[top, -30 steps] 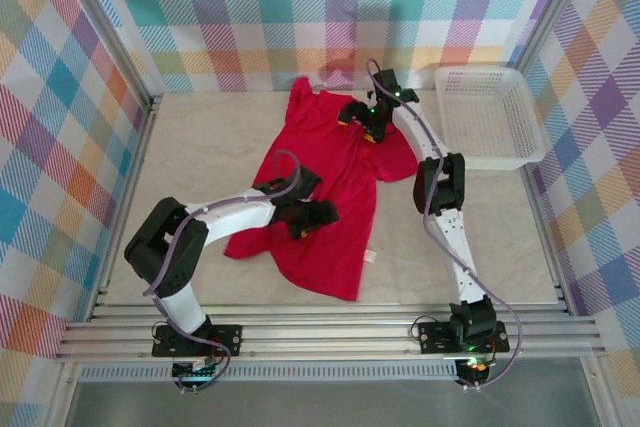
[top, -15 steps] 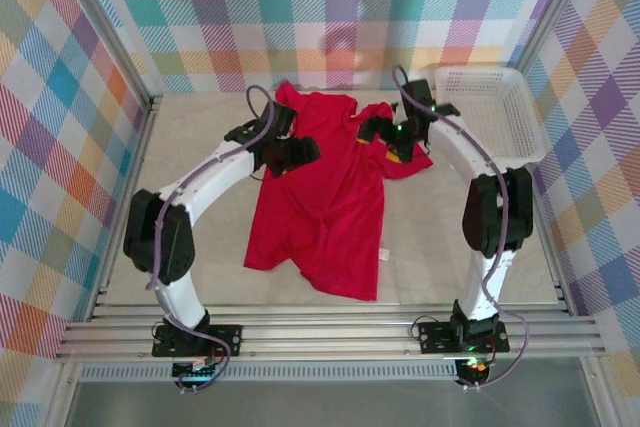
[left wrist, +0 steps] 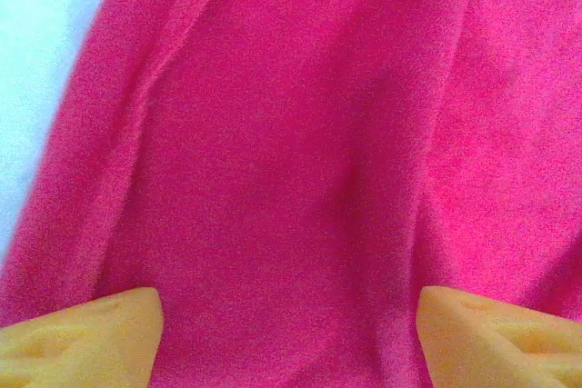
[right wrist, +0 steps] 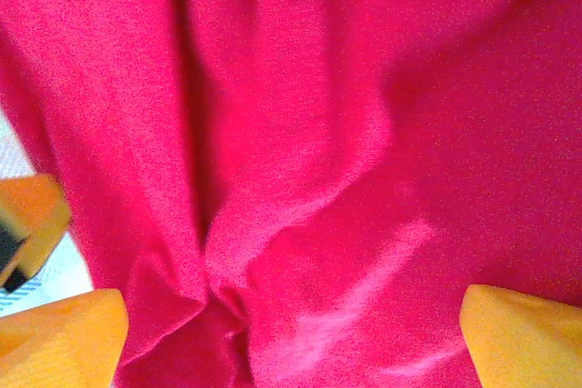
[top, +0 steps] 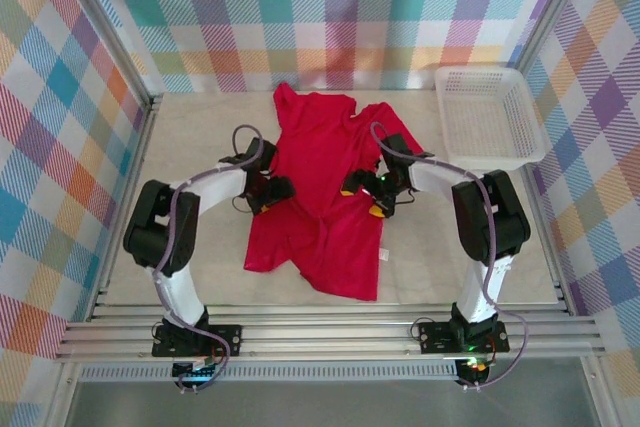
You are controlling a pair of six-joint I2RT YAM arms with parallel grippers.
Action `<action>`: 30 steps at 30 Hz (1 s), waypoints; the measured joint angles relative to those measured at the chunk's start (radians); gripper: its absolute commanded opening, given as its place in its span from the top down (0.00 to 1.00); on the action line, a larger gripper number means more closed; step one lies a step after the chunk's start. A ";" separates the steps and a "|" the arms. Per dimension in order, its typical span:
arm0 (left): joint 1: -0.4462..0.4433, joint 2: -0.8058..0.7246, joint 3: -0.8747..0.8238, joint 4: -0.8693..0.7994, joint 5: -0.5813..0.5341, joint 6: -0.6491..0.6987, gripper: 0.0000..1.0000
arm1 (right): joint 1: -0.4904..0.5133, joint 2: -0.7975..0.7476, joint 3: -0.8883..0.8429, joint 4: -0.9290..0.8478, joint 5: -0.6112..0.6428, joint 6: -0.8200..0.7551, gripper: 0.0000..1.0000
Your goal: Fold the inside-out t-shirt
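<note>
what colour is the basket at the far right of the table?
White, with a fine mesh pattern. The basket shows best in the top external view.

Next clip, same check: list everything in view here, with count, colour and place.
t-shirt: one, bright red, lying lengthwise mid-table, creased
tag: one, white, at the shirt's near right edge
mesh basket: one, white, far right corner of the table
table: one, pale beige, under everything
checked walls: three, multicoloured, left, back and right
rails: several, silver metal, along the near edge
left arm: one, white and black, reaching in from the left
right arm: one, white and black, reaching in from the right
left tool: one, orange fingers, open, at the shirt's left edge
right tool: one, orange fingers, open, at the shirt's right side
</note>
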State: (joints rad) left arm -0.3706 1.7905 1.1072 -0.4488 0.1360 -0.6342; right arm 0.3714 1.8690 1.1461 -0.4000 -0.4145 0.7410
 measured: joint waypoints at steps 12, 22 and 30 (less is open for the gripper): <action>-0.002 -0.285 -0.269 -0.112 -0.109 -0.001 0.26 | -0.135 -0.119 -0.109 -0.081 0.035 -0.101 0.05; 0.010 -0.218 0.110 -0.236 -0.191 0.064 0.29 | -0.104 -0.186 0.076 -0.159 0.043 -0.124 0.05; 0.108 0.309 0.765 -0.234 -0.216 0.105 0.46 | -0.029 -0.100 0.145 -0.003 0.054 -0.048 0.17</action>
State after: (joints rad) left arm -0.2626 2.0991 1.8725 -0.6827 -0.0803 -0.5293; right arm 0.3428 1.7691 1.2907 -0.4034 -0.3603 0.6926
